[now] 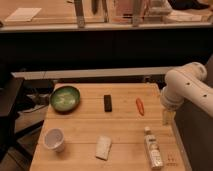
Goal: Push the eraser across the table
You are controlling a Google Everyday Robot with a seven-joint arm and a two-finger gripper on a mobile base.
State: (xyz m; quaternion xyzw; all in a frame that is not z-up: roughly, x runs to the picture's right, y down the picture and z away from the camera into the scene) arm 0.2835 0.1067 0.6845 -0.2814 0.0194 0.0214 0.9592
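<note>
The eraser point(107, 103) is a small black bar lying flat on the far middle of the light wooden table point(85, 125), its long side pointing away from me. My white arm point(187, 90) reaches in from the right edge. The gripper point(168, 117) hangs at the table's right edge, right of the eraser and apart from it, with an orange object between them.
The orange object point(140, 106) lies right of the eraser. A green bowl point(65, 98) sits at the far left. A white cup point(54, 139), a whitish block point(103, 147) and a lying bottle point(153, 148) line the near side. A dark chair stands left of the table.
</note>
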